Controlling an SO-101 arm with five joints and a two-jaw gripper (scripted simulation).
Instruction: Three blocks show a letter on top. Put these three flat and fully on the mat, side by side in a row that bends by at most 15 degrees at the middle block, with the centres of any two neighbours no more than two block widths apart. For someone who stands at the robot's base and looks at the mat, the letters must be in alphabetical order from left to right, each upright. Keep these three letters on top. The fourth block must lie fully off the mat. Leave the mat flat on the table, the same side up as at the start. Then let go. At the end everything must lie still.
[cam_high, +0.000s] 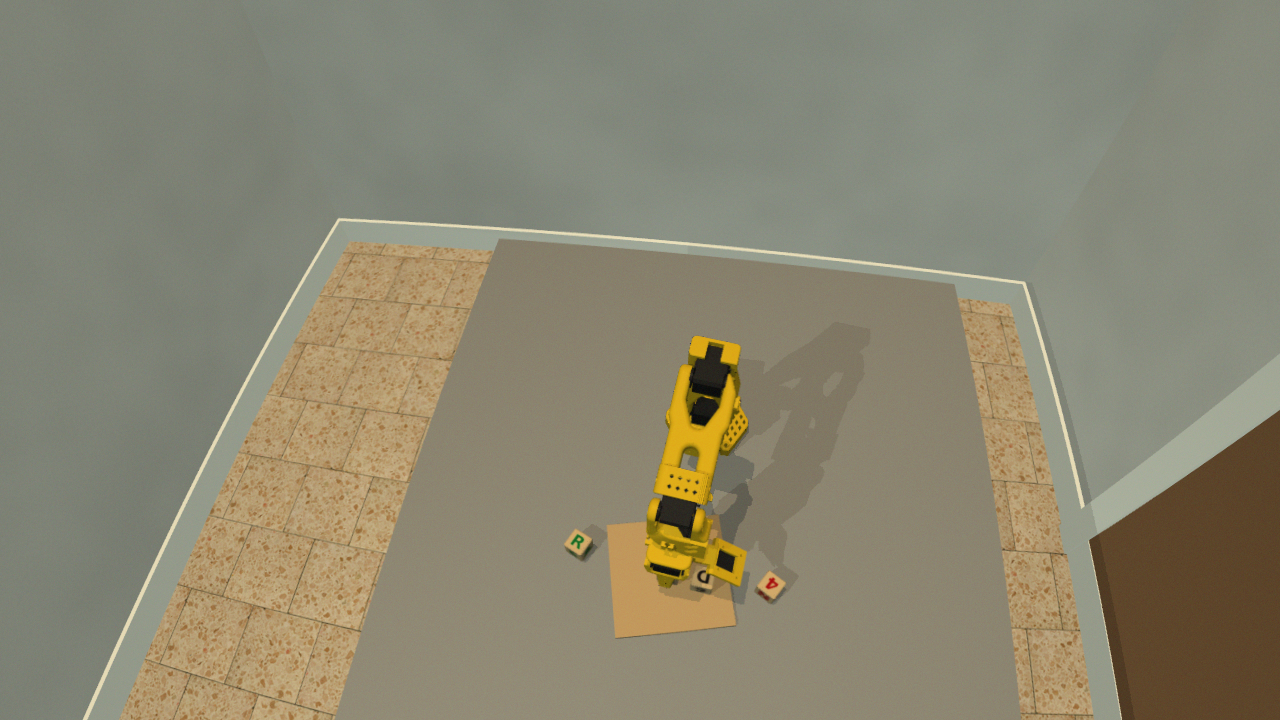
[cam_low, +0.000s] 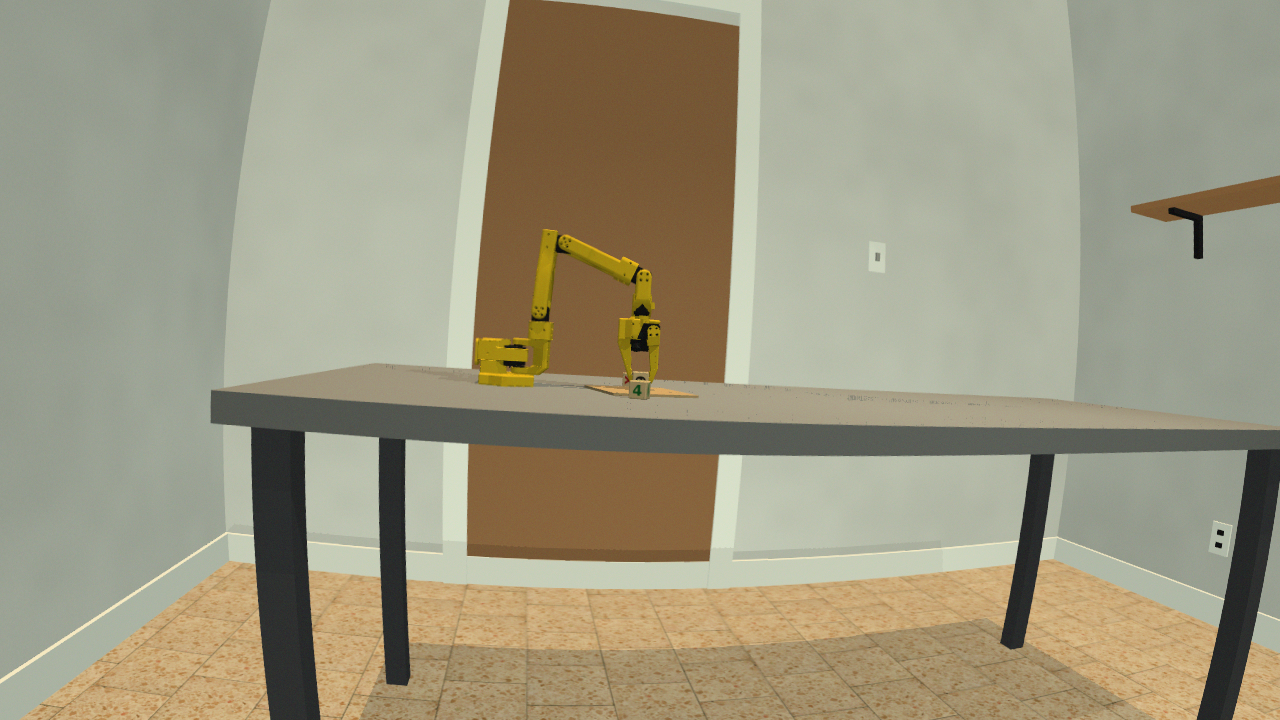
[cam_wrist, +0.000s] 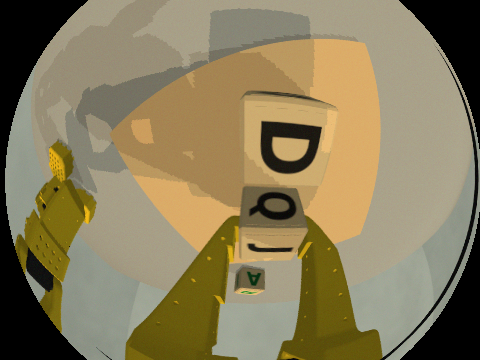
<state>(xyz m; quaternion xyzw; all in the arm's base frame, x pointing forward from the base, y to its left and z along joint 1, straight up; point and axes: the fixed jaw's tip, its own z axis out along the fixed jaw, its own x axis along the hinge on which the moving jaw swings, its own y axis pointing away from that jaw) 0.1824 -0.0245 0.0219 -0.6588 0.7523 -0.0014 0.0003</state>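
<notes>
My gripper (cam_low: 640, 374) (cam_wrist: 270, 239) is shut on the J block (cam_wrist: 270, 245), with J on its top and Q on the side toward the D block. It is low over the mat (cam_high: 648, 617) (cam_wrist: 350, 70); contact is unclear. The arm hides it in the top view. The D block (cam_high: 702, 580) (cam_wrist: 290, 145) lies flat on the mat, D on top and upright seen from the base, at the base viewer's left of the J block. The R block (cam_high: 578, 543) (cam_wrist: 250, 280) lies off the mat at that viewer's right, its R roughly upside down for that viewer.
The block with a red 4 on top (cam_high: 770, 586) lies off the mat on the D side; in the exterior view the R block (cam_low: 638, 390) shows a green 4 on its side. The gripper's wide jaw part hangs beside and partly over the D block in the top view.
</notes>
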